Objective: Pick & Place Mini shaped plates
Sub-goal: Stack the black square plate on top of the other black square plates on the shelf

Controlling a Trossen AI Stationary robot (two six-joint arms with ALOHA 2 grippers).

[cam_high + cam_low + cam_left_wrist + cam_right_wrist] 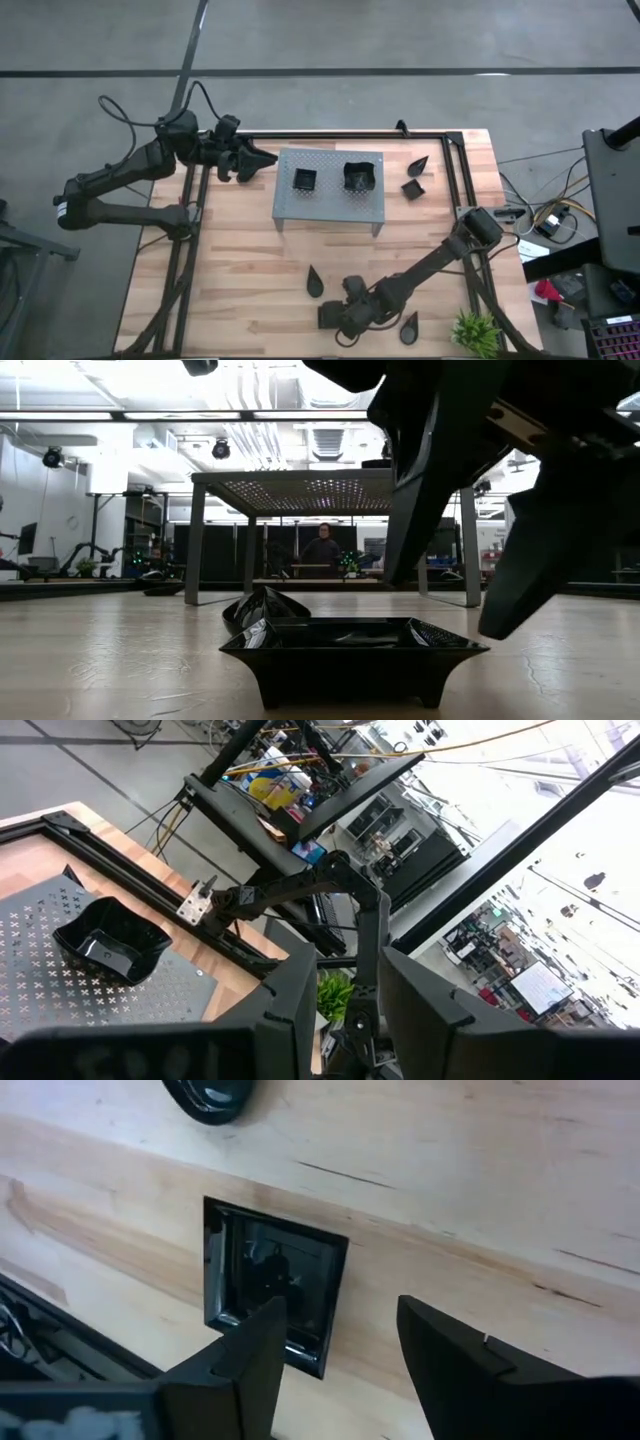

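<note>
— One square plate [272,1288] is the item next in line. Location?
— Near edge of the tabletop [240,270], a little right of centre. The right gripper [340,1345] hangs just over it, fingers apart, nothing between them.
— Which way does it lie from the claw?
— Slightly off to one side. In the right wrist view one finger sits over the plate's rim and the other over bare wood beside it. My judgement: the gripper needs a small sideways shift so one rim edge falls between the fingers.
— Long axis?
— None to speak of; it is square, sides roughly in line with the fingers.
— Other stock?
— Two plates on the grey rack [330,205]; one near the far right corner, next to a teardrop; teardrops at the near edge.
— Left gripper [262,160]?
— Waiting at the rack's far left, fingers slightly apart, well away. Right arm is nearer.
</note>
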